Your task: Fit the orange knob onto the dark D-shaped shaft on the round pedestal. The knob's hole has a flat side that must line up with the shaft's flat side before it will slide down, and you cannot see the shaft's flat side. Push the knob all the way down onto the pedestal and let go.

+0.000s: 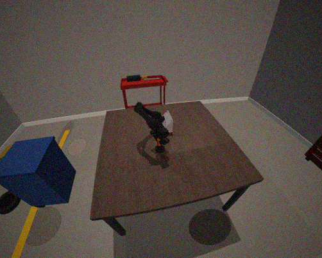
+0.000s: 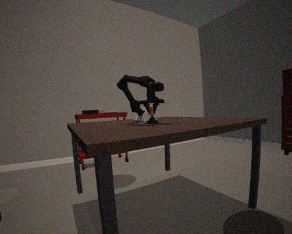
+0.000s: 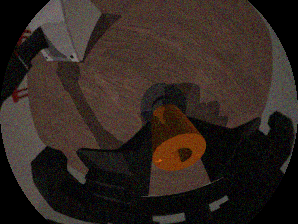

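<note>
My gripper (image 1: 158, 141) (image 2: 151, 111) (image 3: 168, 122) is shut on the orange knob (image 1: 158, 140) (image 2: 150, 110) (image 3: 174, 144). In the wrist view the knob's hole faces the camera. The knob hangs upright just above the round dark pedestal (image 1: 160, 149) (image 2: 152, 121) (image 3: 166, 98), which stands on the brown table (image 1: 194, 167) (image 2: 193, 126) near the middle. The shaft is hidden behind the knob, and I cannot tell whether the knob touches it.
The arm's white base mount (image 1: 169, 121) (image 2: 139, 117) (image 3: 73, 19) stands on the table just behind the pedestal. A red cart (image 1: 144, 85) (image 2: 100, 116) stands behind the table. A blue box (image 1: 34, 170) is on the floor at the left.
</note>
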